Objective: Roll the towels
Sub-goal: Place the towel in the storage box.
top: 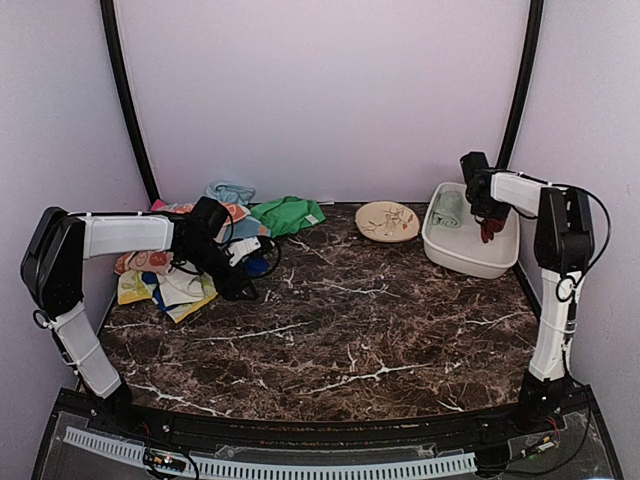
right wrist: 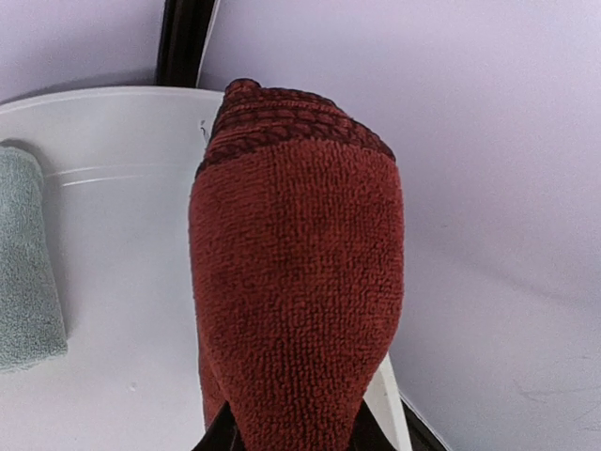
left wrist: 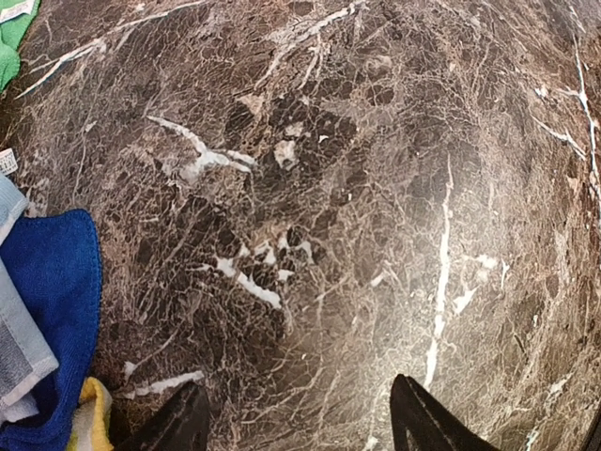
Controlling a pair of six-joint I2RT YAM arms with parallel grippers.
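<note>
The left arm is bent at a raised elbow, the forearm stretched level toward the right and the wrist tipped downward; the left pincer (left wrist: 300, 427) is held open close over the bare desk (left wrist: 376, 188), nothing being gripped, beside a heap of towels (top: 165, 282); the right arm is raised upright, the forearm reached over the white tub (top: 470, 258); the right pincer (top: 478, 218) is closed on the bundled maroon towel (right wrist: 296, 282), held above the tub, where a rolled mint towel (right wrist: 28, 272) is laid.
</note>
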